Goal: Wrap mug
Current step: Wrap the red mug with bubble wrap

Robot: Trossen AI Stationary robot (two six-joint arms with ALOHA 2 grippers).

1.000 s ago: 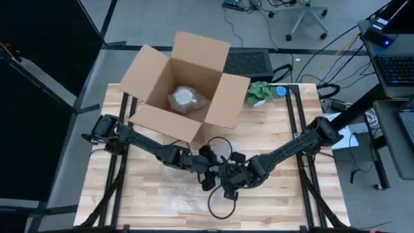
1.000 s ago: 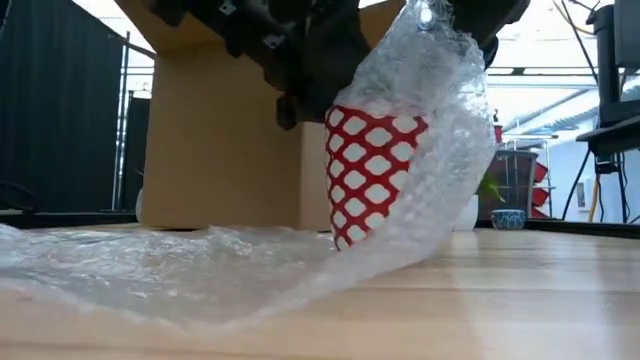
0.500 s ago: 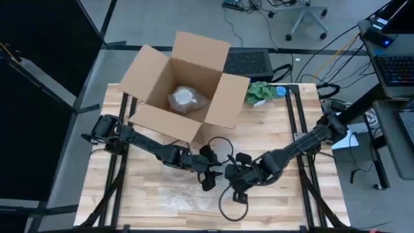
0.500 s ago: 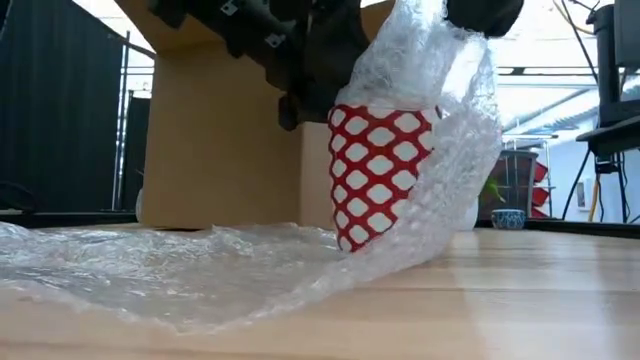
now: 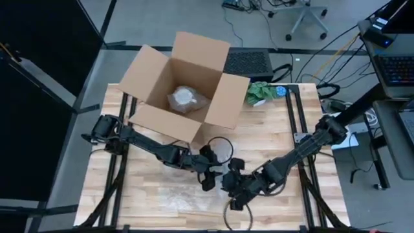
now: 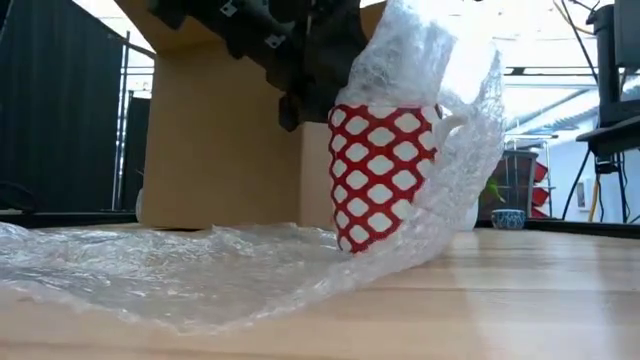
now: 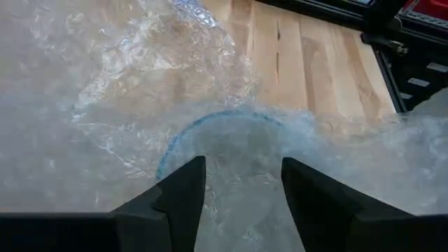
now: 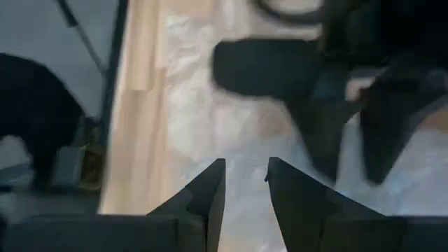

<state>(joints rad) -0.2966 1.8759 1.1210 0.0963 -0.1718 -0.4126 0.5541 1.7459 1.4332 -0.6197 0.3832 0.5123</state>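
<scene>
Both arms are black and slim, built of jointed links with chunkier housings at the joints. A thin black cable (image 5: 220, 144) loops out near the wrists. The left gripper (image 7: 238, 192) and right gripper (image 8: 245, 185) each end in two matte dark, wedge-shaped fingers

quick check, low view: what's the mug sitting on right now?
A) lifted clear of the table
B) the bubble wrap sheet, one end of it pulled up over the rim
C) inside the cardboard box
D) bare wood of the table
B: in the low view the red-and-white mug stands on the bubble wrap, which spreads across the table and rises up one side and over its rim.
</scene>
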